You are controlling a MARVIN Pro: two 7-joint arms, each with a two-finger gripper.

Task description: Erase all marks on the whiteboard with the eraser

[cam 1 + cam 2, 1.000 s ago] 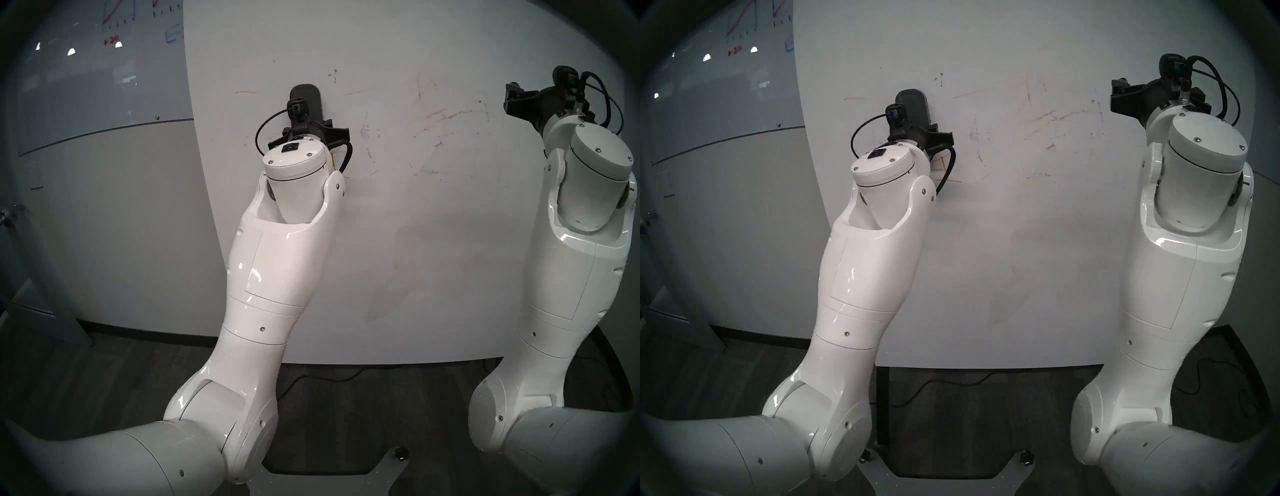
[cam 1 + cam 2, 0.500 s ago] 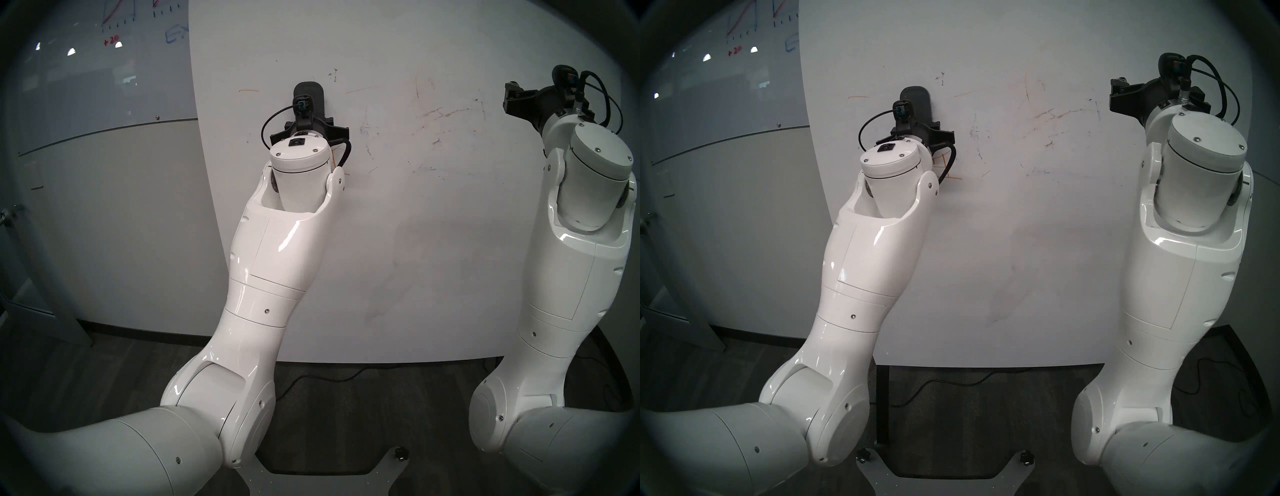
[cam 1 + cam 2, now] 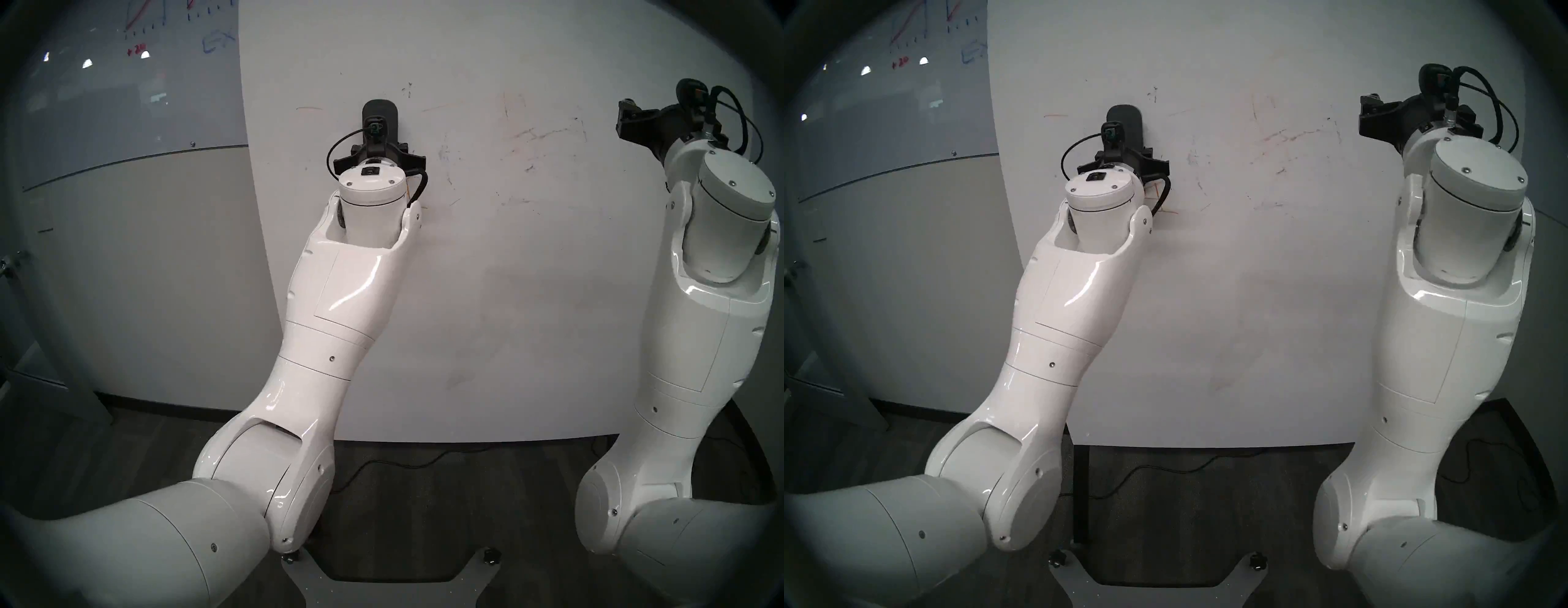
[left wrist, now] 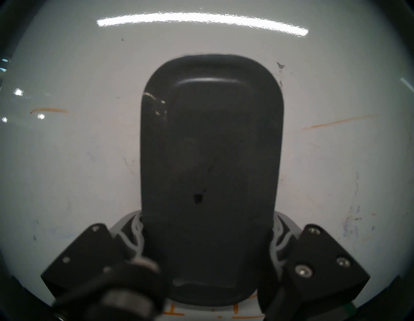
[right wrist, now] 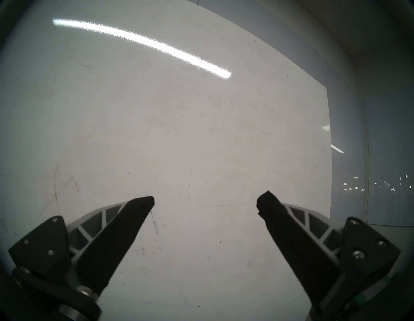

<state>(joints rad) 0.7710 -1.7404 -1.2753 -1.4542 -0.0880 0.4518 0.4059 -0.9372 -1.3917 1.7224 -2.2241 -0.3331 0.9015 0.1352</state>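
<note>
Eraser [image 4: 210, 157], upright and gripped at its lower end by the left fingers [image 4: 134, 233], lies flat against the whiteboard [image 3: 509, 297] to wipe. Orange marks [image 4: 48, 110] flank the eraser. Right fingers [image 5: 136, 215] spread, empty, near the board.

On the glass board [image 3: 106, 106], left of the whiteboard [image 3: 509, 276], a red "+20" [image 3: 135, 51] stands under the graph lines [image 3: 140, 19], though it is small and blurred. Nearer the whiteboard's left edge, blue letters [image 3: 218, 41] read roughly "EX", cut off by that edge. The marks [image 3: 547, 136] on the whiteboard itself are scribbles and smudges, with no legible words or numbers.
</note>
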